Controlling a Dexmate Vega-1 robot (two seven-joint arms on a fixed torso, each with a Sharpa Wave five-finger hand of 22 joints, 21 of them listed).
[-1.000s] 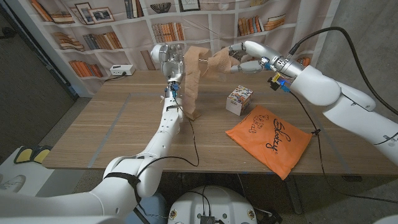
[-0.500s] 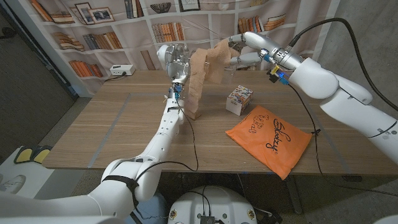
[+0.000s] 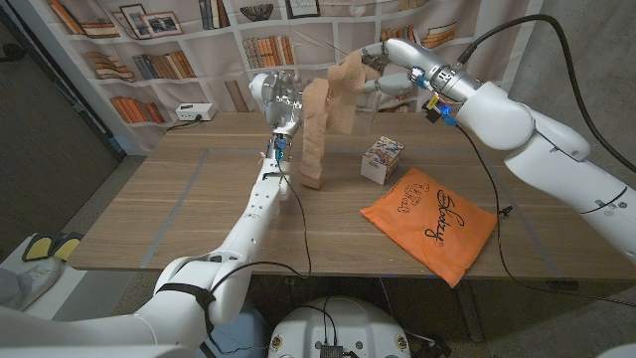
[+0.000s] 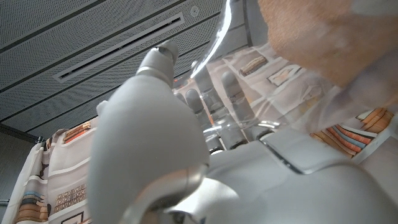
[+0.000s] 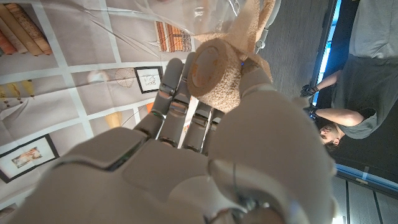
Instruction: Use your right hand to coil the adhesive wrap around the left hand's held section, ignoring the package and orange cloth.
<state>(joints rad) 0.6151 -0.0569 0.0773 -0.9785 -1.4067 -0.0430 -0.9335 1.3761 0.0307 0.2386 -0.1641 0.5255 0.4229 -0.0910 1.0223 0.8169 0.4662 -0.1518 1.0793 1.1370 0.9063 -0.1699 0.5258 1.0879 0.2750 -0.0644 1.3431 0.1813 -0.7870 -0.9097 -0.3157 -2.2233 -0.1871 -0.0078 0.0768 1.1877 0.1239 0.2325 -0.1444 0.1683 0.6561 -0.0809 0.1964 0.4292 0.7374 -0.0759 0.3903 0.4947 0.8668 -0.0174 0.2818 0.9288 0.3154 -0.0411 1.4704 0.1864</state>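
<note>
My left hand (image 3: 275,97) is raised above the far side of the table and grips the tan adhesive wrap (image 3: 315,134), whose loose length hangs down to the tabletop. From that hand the wrap stretches across to the roll (image 3: 350,70), which my right hand (image 3: 390,72) holds high at the back. In the right wrist view the tan roll (image 5: 216,67) sits end-on between my right hand's fingers (image 5: 180,93). The left wrist view has my left hand (image 4: 155,124) with the tan wrap (image 4: 323,37) beside it.
A small printed package (image 3: 382,161) stands on the table under my right hand. An orange cloth bag (image 3: 432,221) lies at the right front. A white power strip (image 3: 195,112) sits at the far left edge. A person (image 5: 354,106) stands off to one side.
My right hand has carried the roll up and back, toward my left hand. The hanging length of wrap has shifted slightly right. The left hand has stayed put.
</note>
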